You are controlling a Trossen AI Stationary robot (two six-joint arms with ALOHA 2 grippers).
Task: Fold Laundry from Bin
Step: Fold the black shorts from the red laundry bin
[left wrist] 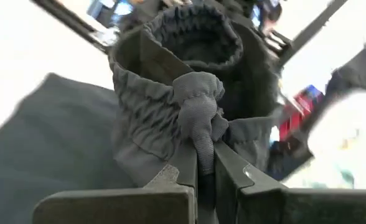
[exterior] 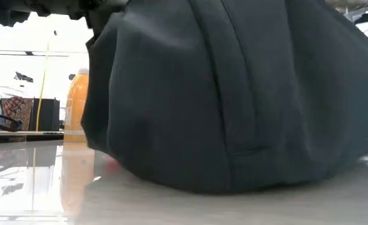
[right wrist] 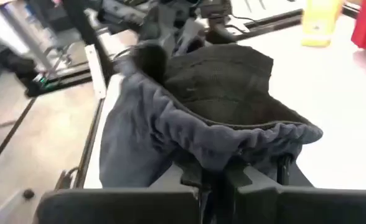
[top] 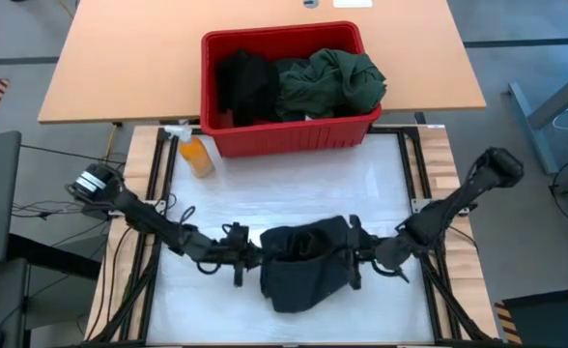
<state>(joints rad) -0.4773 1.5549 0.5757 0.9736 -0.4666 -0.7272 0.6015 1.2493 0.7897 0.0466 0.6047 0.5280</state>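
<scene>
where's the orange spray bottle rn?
High view: the orange spray bottle stands on the white work surface, just outside the red bin at its front-left corner.

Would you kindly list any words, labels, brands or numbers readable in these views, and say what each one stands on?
None can be read.
Orange spray bottle: no legible label.
Red bin: ribbed walls, no print visible.
Dark garment, clamped by the left gripper and right gripper: no tag or print shows.
</scene>
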